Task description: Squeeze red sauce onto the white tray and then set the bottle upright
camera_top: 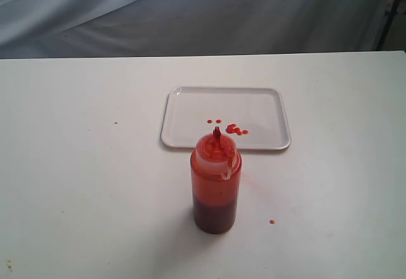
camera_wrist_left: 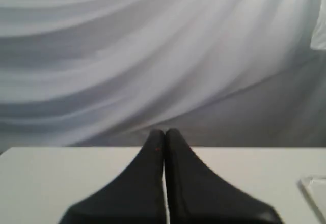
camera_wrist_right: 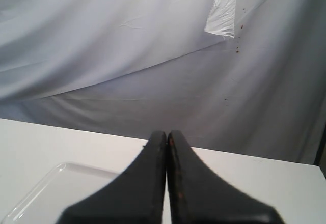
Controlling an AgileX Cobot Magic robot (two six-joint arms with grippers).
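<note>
The bottle stands upright on the white table, just in front of the white tray; its red nozzle points up and the tethered cap hangs at its side. Drops of red sauce lie on the tray's near half. Neither arm shows in the exterior view. In the left wrist view my left gripper is shut with nothing between its black fingers, and a corner of the tray shows at the frame's edge. My right gripper is shut and empty too, with the tray low beside it.
One stray red drop lies on the table to the right of the bottle, and a faint red smear runs between them. A grey cloth backdrop hangs behind the table's far edge. Small red specks dot the cloth in the right wrist view.
</note>
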